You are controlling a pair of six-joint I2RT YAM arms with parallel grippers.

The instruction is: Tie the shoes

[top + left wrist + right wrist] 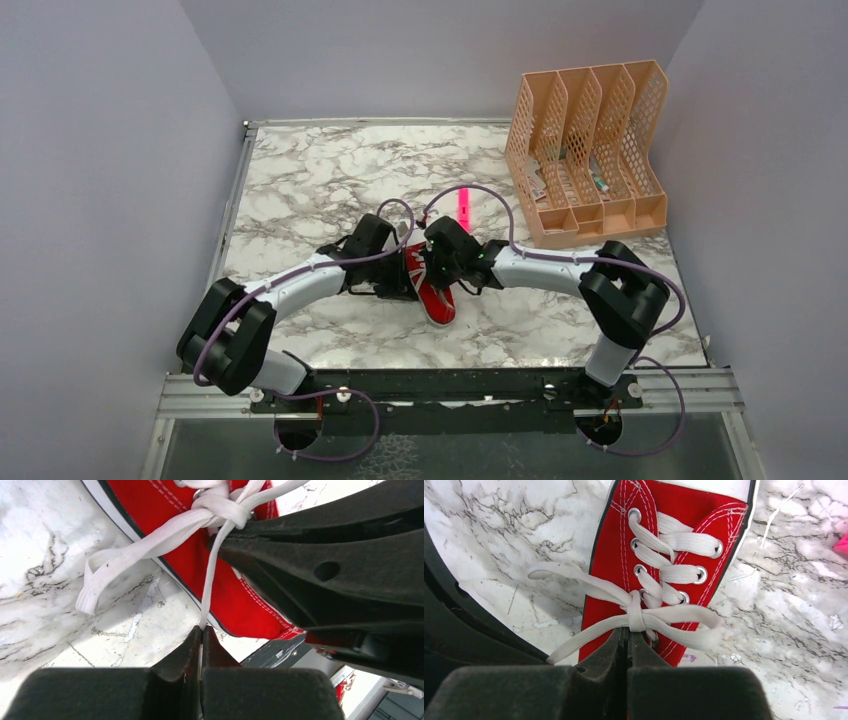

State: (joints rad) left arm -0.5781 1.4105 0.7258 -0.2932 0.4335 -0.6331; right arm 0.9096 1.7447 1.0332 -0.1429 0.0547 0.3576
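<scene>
The red sneaker (437, 300) lies mid-table between both grippers, toe away from the arm bases. Its white laces (674, 572) form a bow: a knot (635, 614), a loop on the left (544, 571) and a loop on the right (701, 626). My left gripper (201, 629) is shut on a single lace strand (210, 580) that runs taut up to the knot (220, 511). My right gripper (628, 630) is shut, its tips right against the knot; its black fingers (325, 570) also show in the left wrist view. In the top view the left gripper (398, 272) and right gripper (448, 262) flank the shoe.
A slim pink marker (464, 205) lies just beyond the shoe. An orange mesh file organizer (590, 150) stands at the back right with small items inside. Grey walls enclose the marble table (300, 180) on three sides.
</scene>
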